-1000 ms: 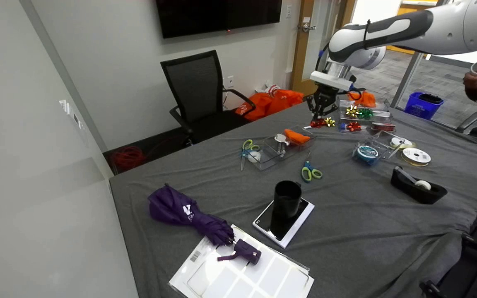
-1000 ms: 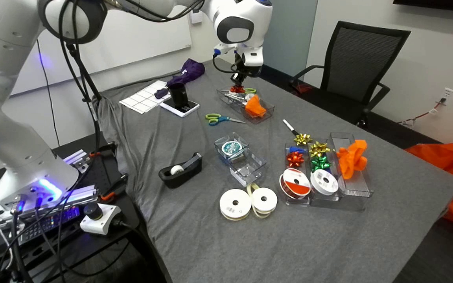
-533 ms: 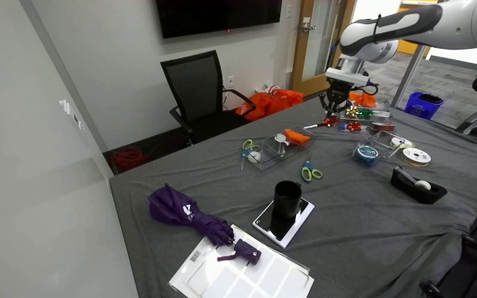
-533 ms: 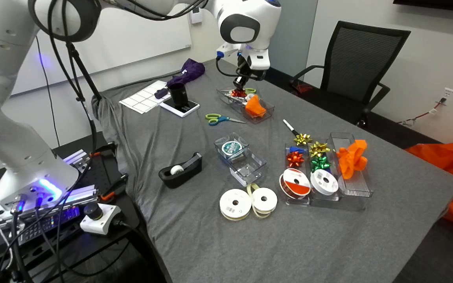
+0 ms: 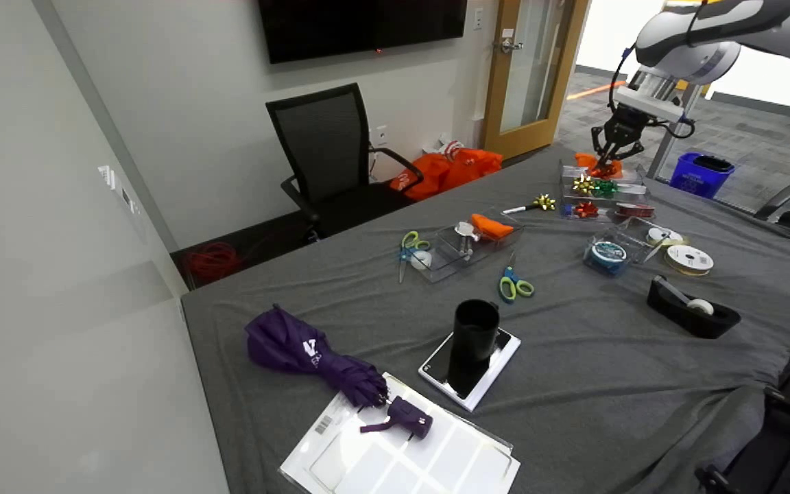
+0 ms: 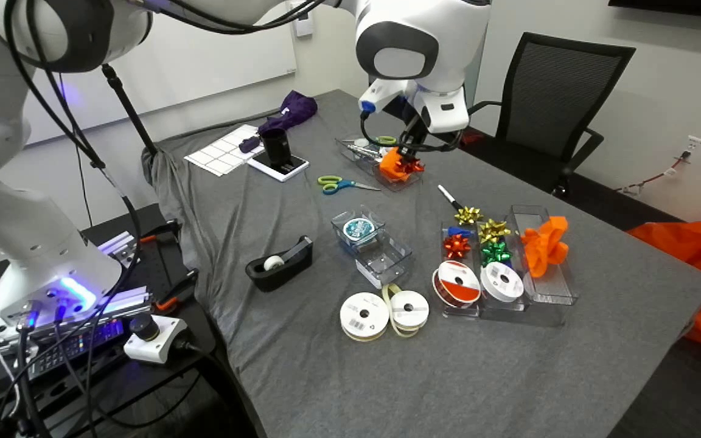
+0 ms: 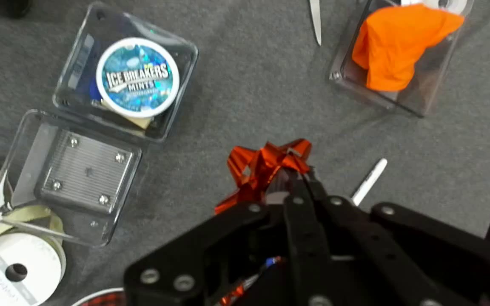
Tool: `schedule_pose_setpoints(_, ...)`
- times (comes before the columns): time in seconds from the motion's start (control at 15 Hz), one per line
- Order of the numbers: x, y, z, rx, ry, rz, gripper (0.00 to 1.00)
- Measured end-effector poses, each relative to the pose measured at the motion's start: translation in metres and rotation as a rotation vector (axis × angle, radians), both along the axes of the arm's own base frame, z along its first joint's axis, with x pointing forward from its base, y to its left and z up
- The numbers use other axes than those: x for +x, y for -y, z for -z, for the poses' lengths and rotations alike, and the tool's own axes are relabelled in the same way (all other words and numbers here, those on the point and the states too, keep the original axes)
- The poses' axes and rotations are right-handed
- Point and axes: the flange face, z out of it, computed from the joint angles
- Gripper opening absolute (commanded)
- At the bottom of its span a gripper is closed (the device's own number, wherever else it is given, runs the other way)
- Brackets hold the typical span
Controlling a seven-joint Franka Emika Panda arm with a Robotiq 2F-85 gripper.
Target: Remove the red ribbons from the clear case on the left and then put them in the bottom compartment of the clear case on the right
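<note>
Ribbon spools lie at left; at center, fingers (image 7: 298, 225), nearly together, pinch a red gift bow (image 7: 270, 159) above the desk (image 6: 478, 365), apparently the transfer step; at right, the bottom compartment (image 6: 461, 312) of the tiered clear case (image 6: 554, 295) presumably calls for lowering, then release.

- Pale wall (image 5: 217, 151) bearing a black screen (image 5: 367, 27)
- Wood-framed glass door (image 5: 531, 75) near the screen
- Black mesh-backed office chair (image 5: 319, 134) near the wall
- Whiteboard (image 6: 216, 61) on a cream wall (image 6: 223, 108) in an exterior view
- Grey patterned carpet (image 5: 748, 125) under a blue bin (image 5: 695, 178)
- Cloth-draped table (image 6: 460, 371), grey and creased
</note>
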Motion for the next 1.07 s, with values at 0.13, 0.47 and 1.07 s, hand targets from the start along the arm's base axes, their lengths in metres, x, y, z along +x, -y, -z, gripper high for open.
schedule_pose_setpoints(0.13, -0.002, 0.021, 0.002, -0.034, 0.047, 0.046, 0.01)
schedule_pose_setpoints(0.47, 0.003, 0.054, 0.026, -0.144, 0.141, 0.156, 0.02)
schedule_pose_setpoints(1.07, 0.006, 0.062, 0.039, -0.179, 0.147, 0.179, 0.01)
